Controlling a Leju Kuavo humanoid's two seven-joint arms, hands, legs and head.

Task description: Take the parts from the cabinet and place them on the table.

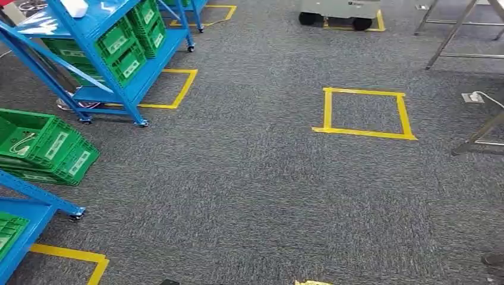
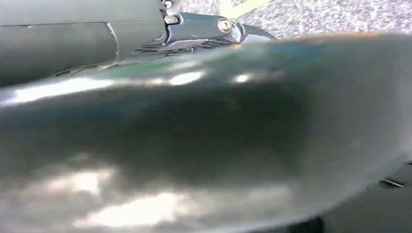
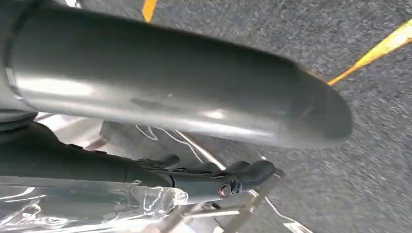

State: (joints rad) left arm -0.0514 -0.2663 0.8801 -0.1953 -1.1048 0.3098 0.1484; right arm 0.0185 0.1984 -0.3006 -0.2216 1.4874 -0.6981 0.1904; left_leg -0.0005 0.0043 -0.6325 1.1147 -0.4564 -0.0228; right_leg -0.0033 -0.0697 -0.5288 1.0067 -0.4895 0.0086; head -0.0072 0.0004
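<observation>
A blue cabinet rack (image 1: 110,71) with green bins (image 1: 128,47) stands at the far left. A second blue rack (image 1: 27,217) sits close on my left, and a green bin on the floor between the racks holds a white cable. My right hand (image 3: 170,97) hangs over the carpet, and its dark fingers (image 3: 209,177) hold nothing. My left hand (image 2: 194,136) is a blurred grey mass close to the camera. One of its dark fingers (image 2: 204,26) is stretched out straight with nothing in it.
Grey carpet (image 1: 255,190) spreads ahead with a yellow taped square (image 1: 365,113) on it. Metal table legs (image 1: 451,35) stand at the far right, and more legs (image 1: 478,139) are nearer. A grey wheeled unit (image 1: 339,12) is at the back, a floor socket (image 1: 473,97) at right.
</observation>
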